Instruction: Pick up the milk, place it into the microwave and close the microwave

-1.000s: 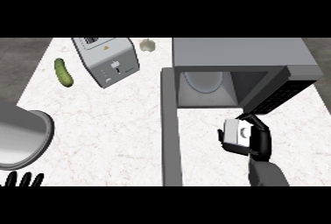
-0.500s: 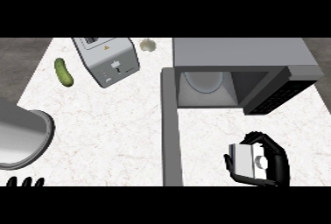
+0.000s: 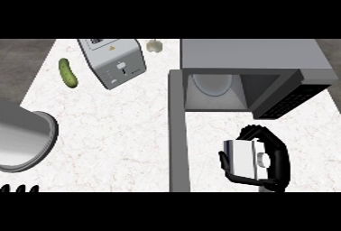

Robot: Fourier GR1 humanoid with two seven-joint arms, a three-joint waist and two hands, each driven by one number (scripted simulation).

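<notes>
On the worktop (image 3: 120, 131) stand a toaster (image 3: 113, 61), a pickle (image 3: 68, 72), a garlic bulb (image 3: 154, 45) and a metal pot (image 3: 20, 142); the microwave (image 3: 253, 74) is open, its door (image 3: 177, 131) swung out just left of the milk (image 3: 245, 158). The right hand (image 3: 274, 160) holds the milk in front of the cavity, fingers (image 3: 256, 133) curled round the carton. The left hand (image 3: 19, 188) shows only fingertips at the lower left edge, straight and upright.

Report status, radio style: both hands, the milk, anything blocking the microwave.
Right hand shut on milk carton, in front of open microwave. Left hand at lower left edge, fingertips only. Microwave mouth unobstructed; door swung open.
</notes>
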